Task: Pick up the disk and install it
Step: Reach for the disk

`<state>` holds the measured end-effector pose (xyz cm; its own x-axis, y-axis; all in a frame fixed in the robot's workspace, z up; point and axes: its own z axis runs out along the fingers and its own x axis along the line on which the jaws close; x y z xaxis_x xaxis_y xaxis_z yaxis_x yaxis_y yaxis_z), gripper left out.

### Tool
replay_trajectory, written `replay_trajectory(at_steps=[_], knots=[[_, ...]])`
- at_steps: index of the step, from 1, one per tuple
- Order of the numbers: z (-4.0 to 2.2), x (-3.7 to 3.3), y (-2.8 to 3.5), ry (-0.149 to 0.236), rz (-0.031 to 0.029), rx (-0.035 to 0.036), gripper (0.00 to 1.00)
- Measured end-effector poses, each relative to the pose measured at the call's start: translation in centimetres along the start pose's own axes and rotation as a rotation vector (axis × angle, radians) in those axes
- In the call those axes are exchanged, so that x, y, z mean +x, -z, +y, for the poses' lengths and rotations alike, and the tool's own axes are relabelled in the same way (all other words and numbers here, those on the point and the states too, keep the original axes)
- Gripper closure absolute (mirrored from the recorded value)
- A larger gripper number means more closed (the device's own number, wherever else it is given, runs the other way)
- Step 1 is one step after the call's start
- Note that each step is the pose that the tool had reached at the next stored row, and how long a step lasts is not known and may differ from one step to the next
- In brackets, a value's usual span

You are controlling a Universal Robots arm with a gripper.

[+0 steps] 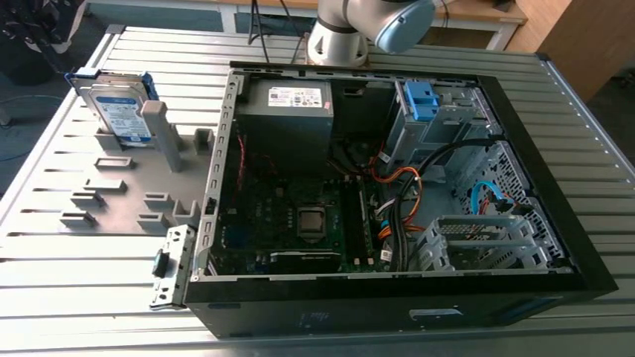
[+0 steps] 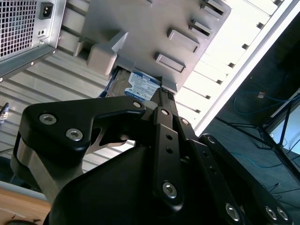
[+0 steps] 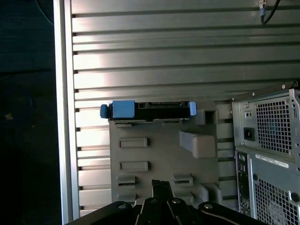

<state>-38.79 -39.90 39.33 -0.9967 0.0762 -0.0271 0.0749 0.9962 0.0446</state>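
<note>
While your gripper point(image 3: 162, 185) hung apart from it, fingers narrow & holding nothing, disk point(image 1: 117, 108) stood upright in grey rack point(image 1: 119, 193) on counter point(image 1: 581, 126), the exterior view's left, outside PC case point(image 1: 397, 301). Status: pick-up not begun, install not begun.

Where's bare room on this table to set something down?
Bare table slats run in front of the grey holder plate, and along the exterior view's right of the computer case. Crowded: the disk end of the plate, and cables inside the case.
</note>
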Motion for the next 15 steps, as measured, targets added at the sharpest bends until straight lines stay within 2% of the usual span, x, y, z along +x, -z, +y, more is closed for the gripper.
replay_trajectory(at_steps=[15], knots=[[-0.11,1.49,0.04,0.0,-0.0001,0.0,0.89]])
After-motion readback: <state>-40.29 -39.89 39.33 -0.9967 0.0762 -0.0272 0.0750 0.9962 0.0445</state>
